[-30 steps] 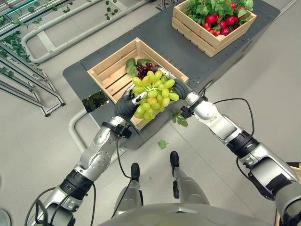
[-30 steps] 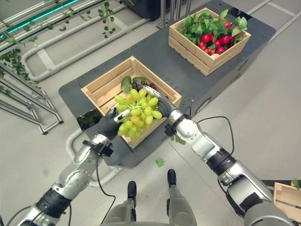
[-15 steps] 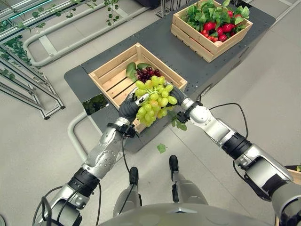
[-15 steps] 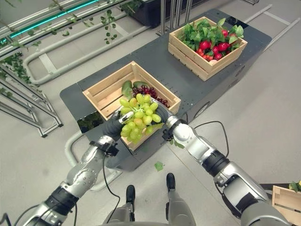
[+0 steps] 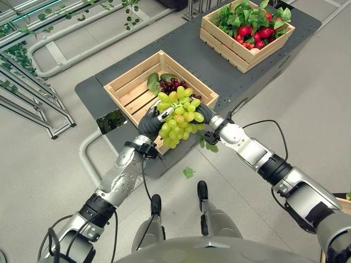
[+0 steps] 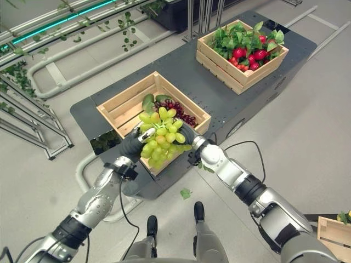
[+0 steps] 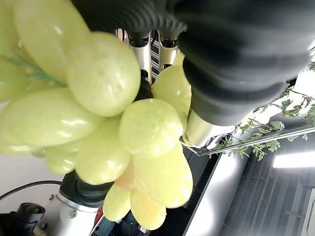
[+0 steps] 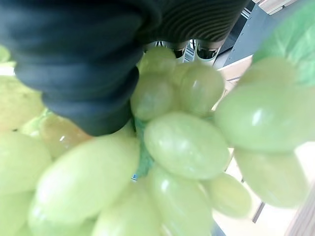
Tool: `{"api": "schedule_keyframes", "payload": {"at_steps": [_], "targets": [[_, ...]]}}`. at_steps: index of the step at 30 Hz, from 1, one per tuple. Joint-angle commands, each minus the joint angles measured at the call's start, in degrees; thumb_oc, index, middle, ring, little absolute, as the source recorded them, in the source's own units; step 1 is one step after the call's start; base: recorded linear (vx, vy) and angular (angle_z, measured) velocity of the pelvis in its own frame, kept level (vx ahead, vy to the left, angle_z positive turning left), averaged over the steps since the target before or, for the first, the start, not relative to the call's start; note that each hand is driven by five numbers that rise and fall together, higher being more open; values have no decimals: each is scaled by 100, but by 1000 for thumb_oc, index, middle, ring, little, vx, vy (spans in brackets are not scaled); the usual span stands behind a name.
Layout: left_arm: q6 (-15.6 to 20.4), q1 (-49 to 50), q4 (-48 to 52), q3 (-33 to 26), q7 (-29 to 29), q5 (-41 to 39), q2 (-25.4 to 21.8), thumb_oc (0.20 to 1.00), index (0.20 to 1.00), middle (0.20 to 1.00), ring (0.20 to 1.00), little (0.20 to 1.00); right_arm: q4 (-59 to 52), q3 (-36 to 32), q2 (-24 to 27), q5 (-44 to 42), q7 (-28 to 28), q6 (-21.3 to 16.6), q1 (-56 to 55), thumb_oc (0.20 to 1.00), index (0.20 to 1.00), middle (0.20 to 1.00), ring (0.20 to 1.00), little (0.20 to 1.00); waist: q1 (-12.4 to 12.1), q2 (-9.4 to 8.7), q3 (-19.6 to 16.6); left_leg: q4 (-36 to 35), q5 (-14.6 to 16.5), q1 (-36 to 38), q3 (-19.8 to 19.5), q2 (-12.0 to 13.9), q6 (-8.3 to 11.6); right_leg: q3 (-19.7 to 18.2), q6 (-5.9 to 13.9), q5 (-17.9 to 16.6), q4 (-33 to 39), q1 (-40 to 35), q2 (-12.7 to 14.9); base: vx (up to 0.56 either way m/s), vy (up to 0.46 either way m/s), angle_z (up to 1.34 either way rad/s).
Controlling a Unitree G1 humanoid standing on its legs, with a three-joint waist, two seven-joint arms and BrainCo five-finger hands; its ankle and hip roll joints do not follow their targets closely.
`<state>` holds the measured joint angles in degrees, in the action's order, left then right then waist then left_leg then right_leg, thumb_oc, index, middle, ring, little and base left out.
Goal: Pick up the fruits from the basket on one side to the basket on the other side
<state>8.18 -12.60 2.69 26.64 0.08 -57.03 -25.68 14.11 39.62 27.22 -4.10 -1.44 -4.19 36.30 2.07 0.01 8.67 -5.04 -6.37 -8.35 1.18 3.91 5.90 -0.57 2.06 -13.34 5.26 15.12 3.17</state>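
Note:
A large bunch of green grapes (image 5: 178,114) hangs over the front edge of the near wooden crate (image 5: 129,83). My two hands hold it between them. My left hand (image 5: 149,123) grips its left side, with one silver finger (image 5: 164,114) curled onto the grapes. My right hand (image 5: 204,114) clasps the right side, mostly hidden behind the fruit. In both wrist views the green grapes (image 7: 103,128) (image 8: 187,142) press against the palms. Dark red grapes (image 5: 173,85) and a green leaf (image 5: 152,80) lie in the near crate.
A second wooden crate (image 5: 220,43) with red fruits (image 5: 248,29) and green leaves stands at the far right of the dark grey platform (image 5: 203,61). Another crate corner (image 6: 334,231) shows at the lower right. Metal racks and white pipe rails (image 5: 44,49) run along the left.
The camera has shifted. The left hand has kept hold of the green grapes, the right hand, open before, has been closing on them, and the bunch has drawn slightly back over the near crate's front edge.

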Motion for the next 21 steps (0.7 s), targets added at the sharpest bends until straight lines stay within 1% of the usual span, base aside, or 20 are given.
{"api": "schedule_keyframes", "payload": {"at_steps": [1, 14, 15, 16, 17, 21], "targets": [[196, -843, 88, 565, -232, 97, 312, 200, 200, 200, 200, 200, -366, 176, -739, -48, 60, -412, 659, 200, 200, 200, 200, 200, -108, -162, -178, 4, 375, 26, -29, -253, -238, 370, 596, 816, -26, -375, 155, 0, 0, 0], [220, -708, 85, 482, -181, 140, 393, 203, 203, 203, 203, 203, -450, 42, -664, 56, -16, -416, 465, 200, 200, 200, 200, 200, -103, -175, -206, 4, 392, 55, -35, -242, -244, 376, 594, 832, -26, -408, 154, 0, 0, 0], [234, -688, 82, 456, -168, 156, 408, 432, 432, 432, 432, 432, -453, 29, -669, 66, -21, -420, 447, 200, 200, 200, 200, 200, -105, -180, -212, 4, 395, 58, -36, -245, -244, 374, 592, 836, -26, -415, 151, 0, 0, 0], [239, -677, 76, 443, -154, 191, 417, 944, 944, 944, 944, 944, -454, 18, -660, 74, -24, -420, 438, 200, 200, 200, 200, 200, -106, -182, -213, 4, 397, 62, -37, -247, -244, 373, 592, 836, -26, -416, 150, 0, 0, 0], [244, -668, 71, 424, -141, 234, 415, 1000, 1000, 1000, 1000, 1000, -460, 2, -648, 83, -26, -417, 428, 200, 200, 200, 200, 200, -108, -182, -213, 4, 396, 65, -39, -247, -245, 373, 592, 837, -26, -423, 149, 0, 0, 0], [298, -656, 160, 334, -103, 315, 405, 1000, 1000, 1000, 1000, 1000, -486, -51, -632, 96, -45, -430, 369, 200, 200, 200, 200, 200, -115, -186, -213, 4, 401, 65, -36, -243, -241, 383, 595, 841, -26, -429, 160, 0, 0, 0]]}}
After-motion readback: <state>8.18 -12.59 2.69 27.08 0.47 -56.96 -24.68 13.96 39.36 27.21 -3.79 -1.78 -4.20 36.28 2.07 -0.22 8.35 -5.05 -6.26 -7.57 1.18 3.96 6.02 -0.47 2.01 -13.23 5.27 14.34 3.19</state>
